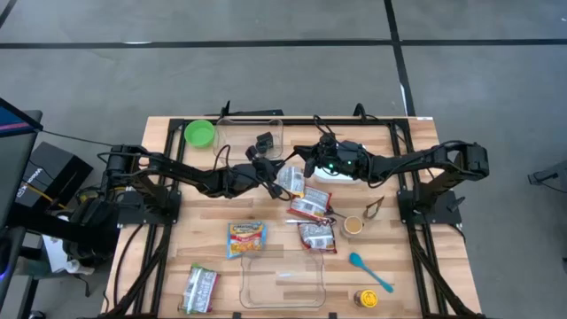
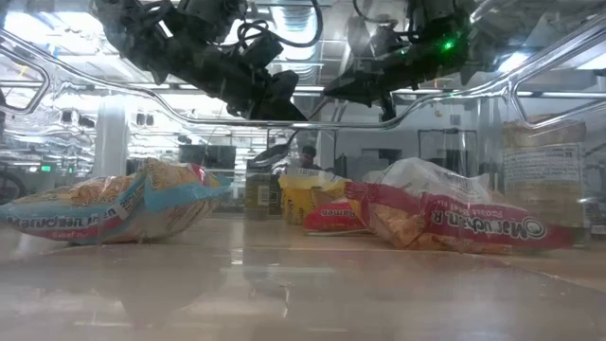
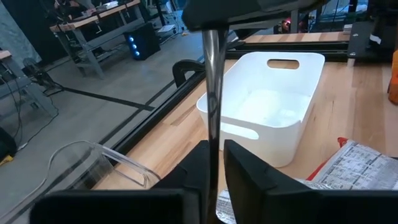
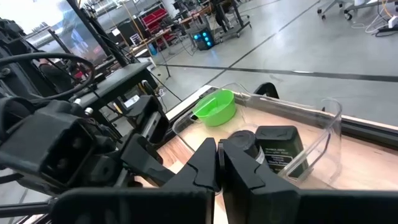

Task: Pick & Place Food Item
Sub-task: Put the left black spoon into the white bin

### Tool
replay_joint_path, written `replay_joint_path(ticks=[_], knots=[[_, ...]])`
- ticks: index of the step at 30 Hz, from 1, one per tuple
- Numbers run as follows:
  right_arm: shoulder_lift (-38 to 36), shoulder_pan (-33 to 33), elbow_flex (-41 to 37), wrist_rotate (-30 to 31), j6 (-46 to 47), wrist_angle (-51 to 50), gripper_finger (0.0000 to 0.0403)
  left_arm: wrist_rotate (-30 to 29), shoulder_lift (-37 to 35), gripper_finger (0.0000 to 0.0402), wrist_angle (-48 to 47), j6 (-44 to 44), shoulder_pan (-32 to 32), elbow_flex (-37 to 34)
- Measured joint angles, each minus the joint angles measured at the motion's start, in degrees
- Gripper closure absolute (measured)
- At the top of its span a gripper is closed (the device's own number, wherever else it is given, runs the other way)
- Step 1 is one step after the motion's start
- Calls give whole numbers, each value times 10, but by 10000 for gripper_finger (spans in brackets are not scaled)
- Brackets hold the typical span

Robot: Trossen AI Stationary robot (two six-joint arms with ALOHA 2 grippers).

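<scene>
The desk (image 1: 177,257) is spanned by both arms, which meet above its middle. A thin metal rod (image 3: 212,106) is grasped by the left gripper (image 3: 214,163). The right gripper (image 4: 217,155) is clenched shut on the rod's upper end. Noodle packets (image 1: 310,208) are left lying just below them.

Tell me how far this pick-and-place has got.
Done: nothing that shows. The food packets lie loose on the table, and the near clear tub looks bare. In hand: mid-table, a thin metal rod rises from the left claw into the shut right claw; no food is held. Left: seemingly the whole pick and place.
</scene>
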Motion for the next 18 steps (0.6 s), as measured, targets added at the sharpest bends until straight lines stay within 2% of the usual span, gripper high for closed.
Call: replay_joint_path(ticks=[11, 18], knots=[[0, 0, 0, -2, -19, -15, 401, 21, -7, 259, -6, 1, 0, 0], [0, -1, 0, -2, -32, -25, 402, 22, -43, 234, -41, 0, 0, 0]])
